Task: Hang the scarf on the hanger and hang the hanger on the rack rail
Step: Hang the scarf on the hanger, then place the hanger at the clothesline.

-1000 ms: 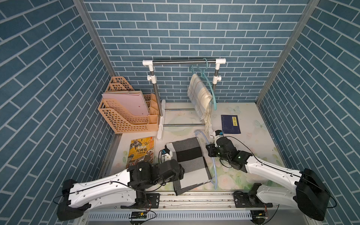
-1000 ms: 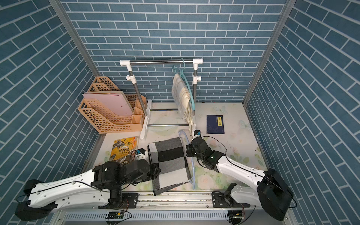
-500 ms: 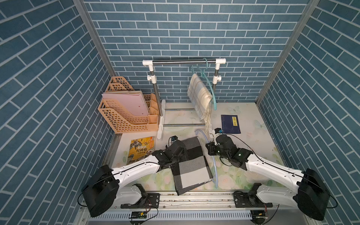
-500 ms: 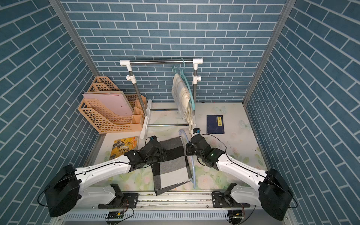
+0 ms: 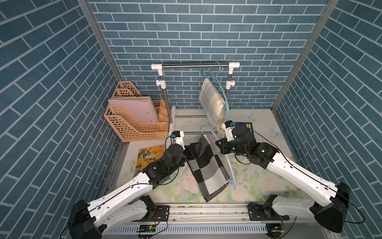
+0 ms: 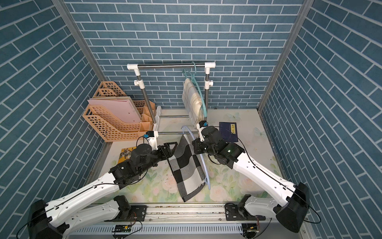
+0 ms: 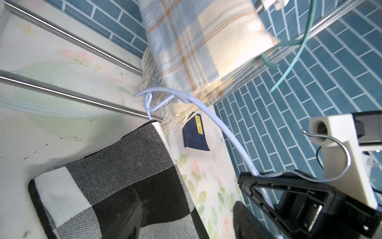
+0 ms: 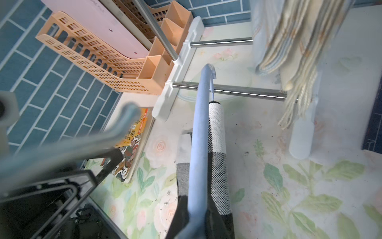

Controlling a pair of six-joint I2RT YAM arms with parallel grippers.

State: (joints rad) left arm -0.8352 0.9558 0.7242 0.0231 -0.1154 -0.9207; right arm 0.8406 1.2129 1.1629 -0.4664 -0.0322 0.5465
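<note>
**A:** Where's the scarf [image 5: 206, 165]?

**B:** The checked one lies draped over the pale blue hanger [image 7: 223, 127], above the middle of the table [image 5: 258, 186]. One end runs toward the front edge. I'd say the draping is nearly done.

**A:** And the grippers?

**B:** The right gripper [image 5: 220, 148] is clamped on the hanger's neck, its arm raised, stretched in from the right. The left gripper [image 6: 170, 148] sits at the scarf's left edge, jaws apart, holding nothing.

**A:** Next?

**B:** Probably the left gripper reaching to the hanger's neck, by the right gripper, to take the hanger over.
</note>
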